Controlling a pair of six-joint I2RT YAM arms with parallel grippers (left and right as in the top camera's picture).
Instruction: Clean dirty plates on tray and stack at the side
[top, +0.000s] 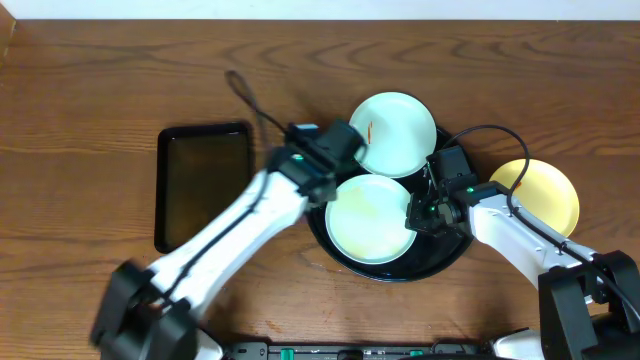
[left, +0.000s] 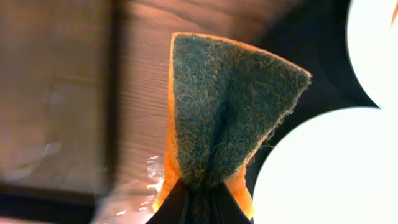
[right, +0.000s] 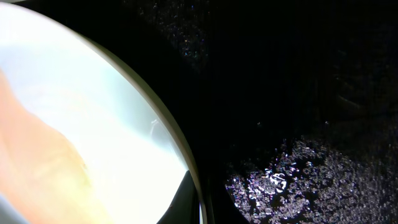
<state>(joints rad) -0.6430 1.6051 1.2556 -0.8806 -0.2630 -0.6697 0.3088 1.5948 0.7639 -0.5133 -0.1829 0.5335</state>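
**Sponge poised beside the near plate**

A sponge (left: 230, 106) is clamped in the left tool (top: 335, 152), held over the 10 o'clock rim of the tray (top: 450, 248). The near mint plate (top: 370, 217) lies just beside it, toward 5 o'clock. The right tool (top: 425, 212) is clenched at that plate's 3 o'clock edge; a grip cannot be confirmed. The yellow plate (top: 545, 195) rests on the counter (top: 100, 80).
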